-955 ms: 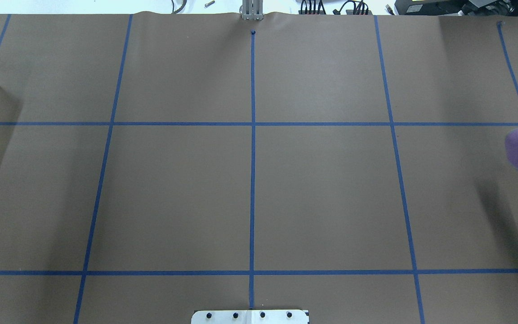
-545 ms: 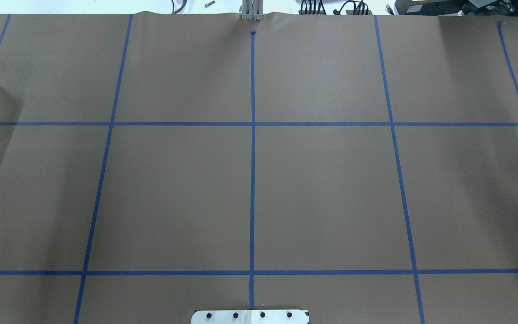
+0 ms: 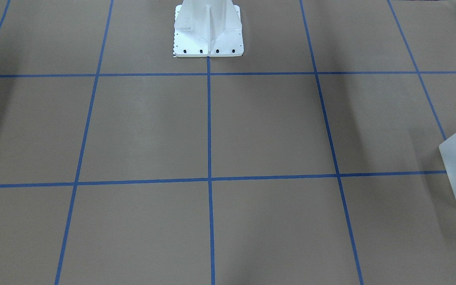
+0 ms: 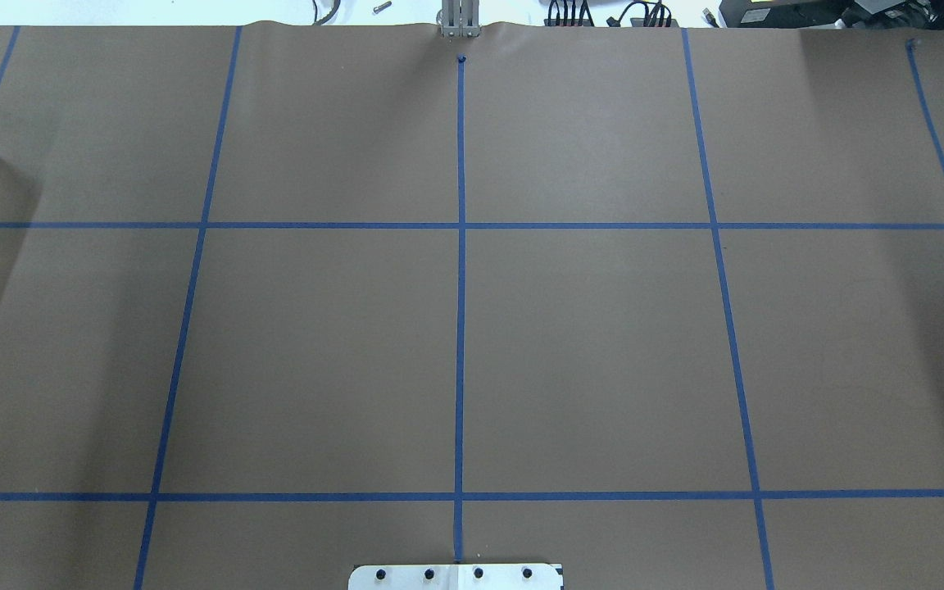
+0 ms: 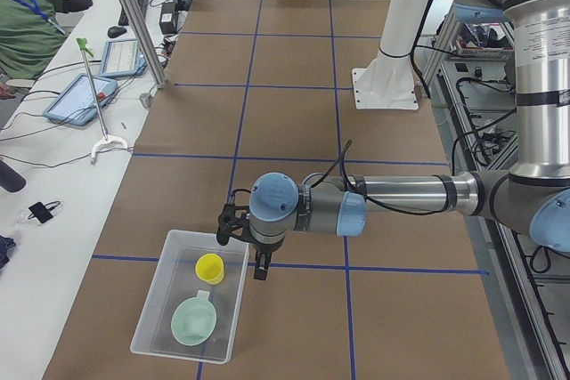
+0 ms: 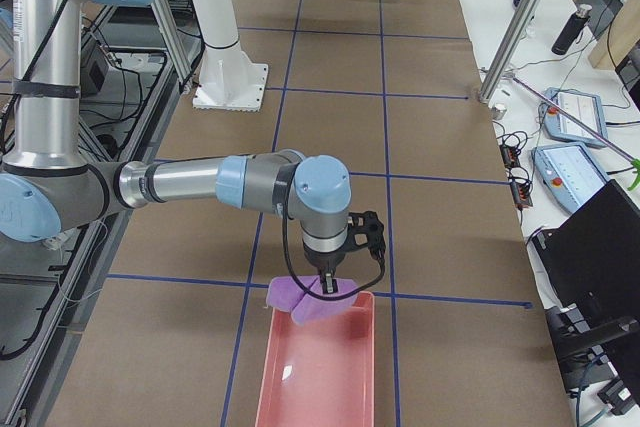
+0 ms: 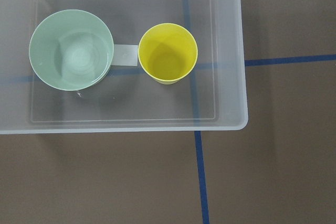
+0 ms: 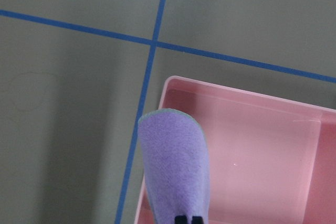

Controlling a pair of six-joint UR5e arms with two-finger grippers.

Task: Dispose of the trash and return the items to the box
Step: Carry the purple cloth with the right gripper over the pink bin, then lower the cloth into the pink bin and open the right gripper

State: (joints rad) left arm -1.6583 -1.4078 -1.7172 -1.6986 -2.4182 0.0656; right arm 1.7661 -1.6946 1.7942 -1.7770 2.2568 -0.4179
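Dangling cloth (image 8: 176, 166), seemingly over pink bin (image 8: 247, 129)

The brown-papered desk (image 4: 603, 344) is gridded with blue tape (image 4: 460, 328). A white bench (image 5: 44, 193) alongside carries tablets (image 5: 82, 98) beside a metal post (image 5: 134, 15).

Beneath my left hand (image 5: 241, 251) I see a frosted plastic box (image 7: 231, 51) holding a smooth plastic cup (image 7: 168, 53) and bowl (image 7: 71, 49). My right hand (image 8: 187, 219) grips a fuzzy cloth (image 8: 176, 166); the pink bin (image 8: 252, 145) below it is glossy plastic, the tabletop (image 4: 587, 344) matt paper.

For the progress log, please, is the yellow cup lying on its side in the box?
No, the yellow cup stands upright in the box.
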